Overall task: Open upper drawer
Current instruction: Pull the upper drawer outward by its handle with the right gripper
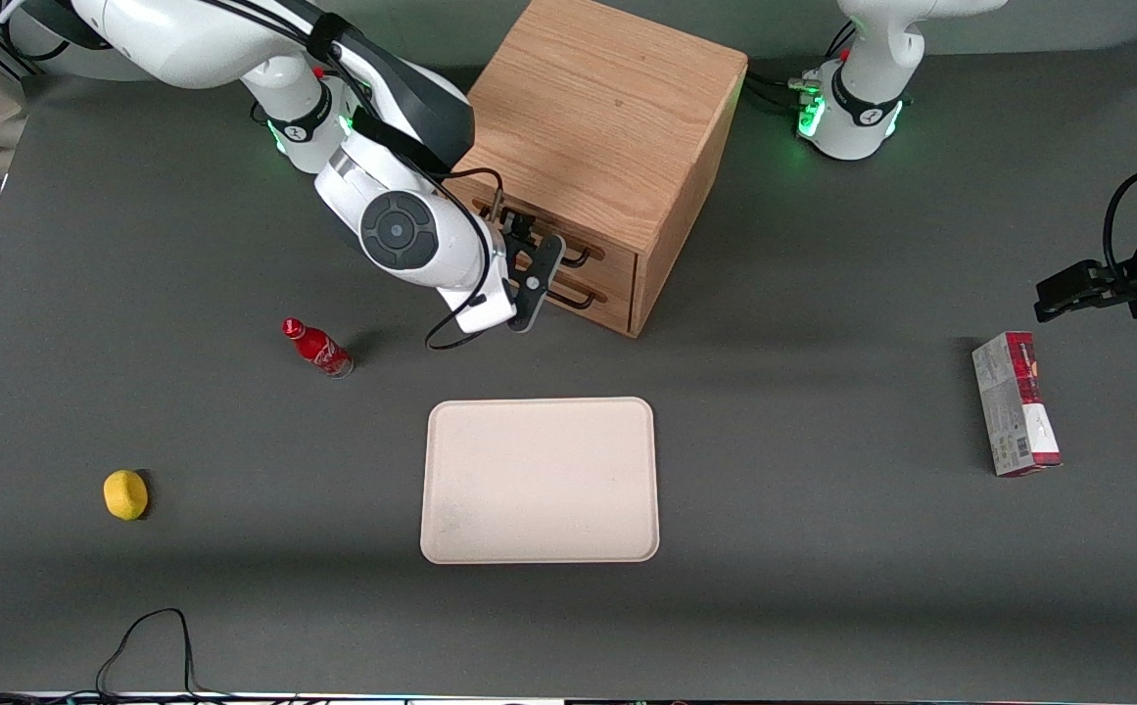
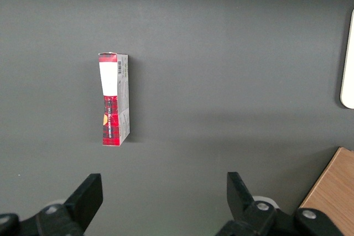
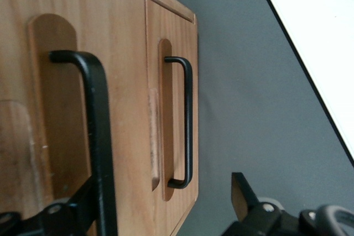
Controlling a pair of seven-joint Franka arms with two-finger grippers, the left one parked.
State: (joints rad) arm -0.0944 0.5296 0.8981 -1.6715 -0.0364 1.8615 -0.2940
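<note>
The light oak cabinet point(image 1: 599, 108) stands at the back of the table, its two drawers facing the tray. The upper drawer point(image 1: 617, 257) looks shut, and so does the one below it. My right gripper point(image 1: 529, 264) is open right in front of the drawer fronts, holding nothing. In the right wrist view the upper drawer's black bar handle point(image 3: 95, 136) stands close by one finger point(image 3: 83, 205), inside the open gripper point(image 3: 163, 203). The lower drawer's handle point(image 3: 187, 125) lies between the fingers, farther off. The other finger point(image 3: 241, 192) is clear of the cabinet.
A cream tray point(image 1: 539, 480) lies nearer the front camera than the cabinet. A red bottle point(image 1: 318, 350) and a yellow ball point(image 1: 125, 493) lie toward the working arm's end. A red and white box point(image 1: 1016, 403) lies toward the parked arm's end.
</note>
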